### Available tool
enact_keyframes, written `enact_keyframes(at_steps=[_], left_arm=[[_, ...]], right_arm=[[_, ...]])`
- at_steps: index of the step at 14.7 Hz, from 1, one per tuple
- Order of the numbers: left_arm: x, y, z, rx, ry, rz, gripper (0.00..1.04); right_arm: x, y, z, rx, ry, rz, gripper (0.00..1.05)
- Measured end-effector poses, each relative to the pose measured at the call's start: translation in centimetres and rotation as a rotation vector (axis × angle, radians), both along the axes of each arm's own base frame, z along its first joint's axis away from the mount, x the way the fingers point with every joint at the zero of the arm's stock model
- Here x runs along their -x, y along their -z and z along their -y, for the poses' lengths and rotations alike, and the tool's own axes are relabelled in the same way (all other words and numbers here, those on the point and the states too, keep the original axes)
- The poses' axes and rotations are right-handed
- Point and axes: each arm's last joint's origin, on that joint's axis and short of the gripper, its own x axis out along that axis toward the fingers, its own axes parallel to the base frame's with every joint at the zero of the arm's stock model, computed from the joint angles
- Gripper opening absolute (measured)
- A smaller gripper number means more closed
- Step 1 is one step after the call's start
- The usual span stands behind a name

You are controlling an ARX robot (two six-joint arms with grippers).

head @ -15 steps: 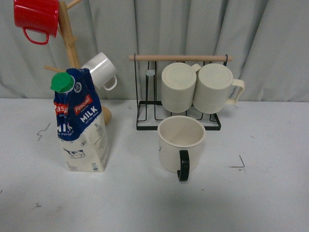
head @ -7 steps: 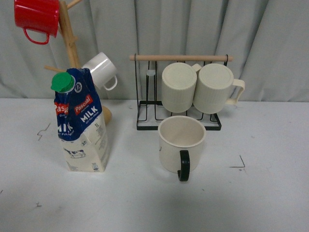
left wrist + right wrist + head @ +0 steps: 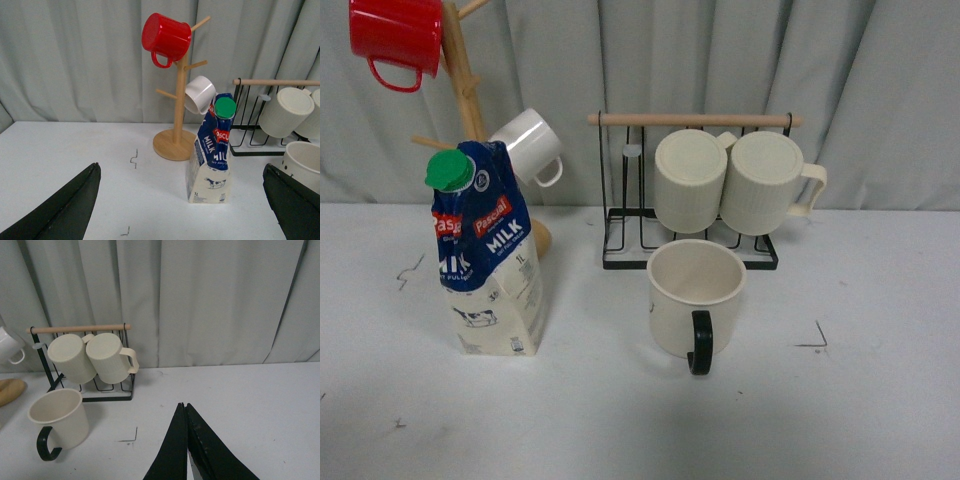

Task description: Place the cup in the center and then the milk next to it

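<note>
Neither arm is showing in the front view, and the red mug [image 3: 395, 35] is getting cut off at the top edge. The cup [image 3: 695, 295], smooth cream with a black loop handle, is sitting upright just before the black wire rack [image 3: 620, 235], its face mark barely peeking round the side. The milk [image 3: 485, 250], a creased carton with a round green cap, is standing well apart to its left. The left gripper [image 3: 181, 170] is hanging wide open and empty; the right gripper [image 3: 186, 440] is pressing its fingers together on nothing.

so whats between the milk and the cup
Nothing: in the front view, only bare table lies between the milk and the cup.
</note>
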Motion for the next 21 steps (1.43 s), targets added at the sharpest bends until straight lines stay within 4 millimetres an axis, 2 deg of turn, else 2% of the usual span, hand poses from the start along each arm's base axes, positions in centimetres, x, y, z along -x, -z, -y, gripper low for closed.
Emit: enact_keyframes(at_steps=[2,3,5,6,7,8,9,11,13,16,19,21], left_arm=[[0.0,0.0,0.0,0.0,0.0,0.0,0.98],[0.0,0.0,0.0,0.0,0.0,0.0,0.98],[0.0,0.0,0.0,0.0,0.0,0.0,0.98],[0.0,0.0,0.0,0.0,0.0,0.0,0.98],[0.0,0.0,0.0,0.0,0.0,0.0,0.98],[0.1,0.1,0.1,0.04,-0.067,-0.231,0.98],[-1.2,-2.7,-0.2,0.068,-0.217,-0.541,0.98],[-2.5,-4.9,-0.9,0.103,-0.233,-0.466,0.98],[-3.9,-6.2,-1.5,0.113,-0.236,-0.415,0.98],[-8.5,-6.8,-2.2,0.094,-0.166,-0.401,0.98],[-13.7,-7.3,-1.2,0.054,-0.052,-0.399,0.98],[-15.9,-8.2,-0.2,0.038,0.012,-0.381,0.98]], right_arm=[[0.8,0.7,0.0,0.0,-0.003,-0.054,0.02],[1.1,0.1,0.0,0.0,-0.003,0.01,0.02],[1.1,0.3,0.0,0.0,-0.003,-0.009,0.02],[1.1,0.3,0.0,0.001,-0.003,-0.01,0.1],[1.1,0.3,0.0,0.001,-0.003,-0.009,0.35],[1.1,0.3,0.0,0.001,-0.003,-0.01,0.61],[1.1,0.3,0.0,0.003,-0.003,-0.008,0.84],[1.1,0.3,0.0,0.003,-0.003,-0.01,0.99],[1.1,0.3,0.0,0.003,-0.003,-0.009,0.98],[1.1,0.3,0.0,0.003,-0.003,-0.009,0.98],[1.1,0.3,0.0,0.003,-0.003,-0.009,0.98],[1.1,0.3,0.0,0.003,-0.003,-0.009,0.98]])
